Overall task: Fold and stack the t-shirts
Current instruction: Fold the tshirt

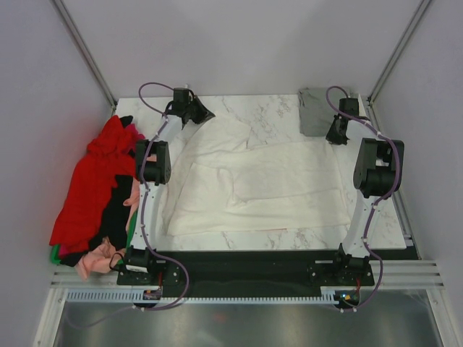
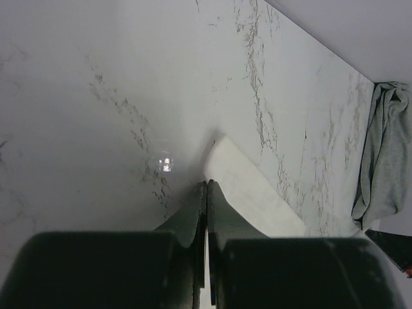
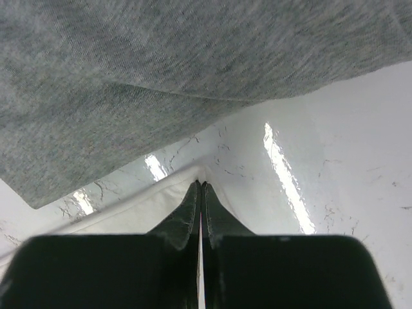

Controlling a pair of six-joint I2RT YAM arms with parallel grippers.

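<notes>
A large white t-shirt (image 1: 260,184) lies spread across the marble table. My left gripper (image 1: 197,112) is at the far left of the table, shut on a corner of the white shirt (image 2: 248,187), with its jaws pressed together (image 2: 206,188). My right gripper (image 1: 336,134) is at the far right, shut on another corner of the white shirt (image 3: 145,209), jaws together (image 3: 201,186). A folded grey t-shirt (image 1: 315,110) lies at the back right, just beyond the right gripper. It fills the top of the right wrist view (image 3: 161,71) and shows in the left wrist view (image 2: 384,161).
A pile of shirts hangs over the table's left edge: red (image 1: 94,184) on top, black (image 1: 108,224), pink (image 1: 98,262) and a bit of green (image 1: 55,253). Grey walls and metal posts enclose the table. The black arm bases stand at the near edge.
</notes>
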